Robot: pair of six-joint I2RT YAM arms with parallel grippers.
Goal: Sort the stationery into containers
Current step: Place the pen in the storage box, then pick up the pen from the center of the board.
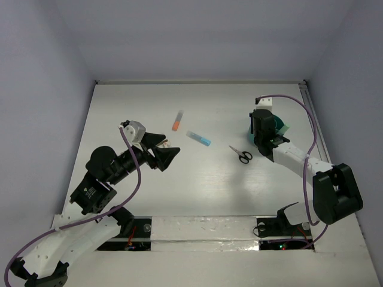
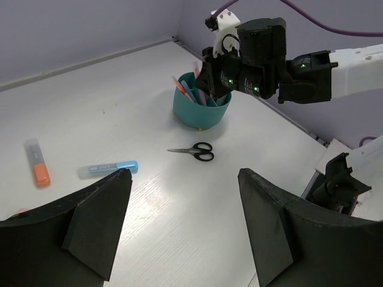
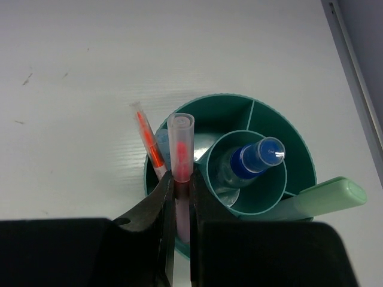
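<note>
Two fingers (image 3: 157, 209) of my right gripper (image 3: 181, 191) pinch the pink pen (image 3: 181, 146) upright, its long axis pointing down into the teal cup's (image 3: 302, 155) outer compartment directly below. Scissors (image 1: 241, 155) lie near the cup, nearer this arm than my spread left gripper (image 2: 184, 179).

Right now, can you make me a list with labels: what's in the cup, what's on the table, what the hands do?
In teal cup: blue highlighter, green highlighter, red pen
On table: orange marker, blue-capped clear pen, scissors
Right gripper: shut on pink pen, above cup
Left gripper: open, empty
</note>
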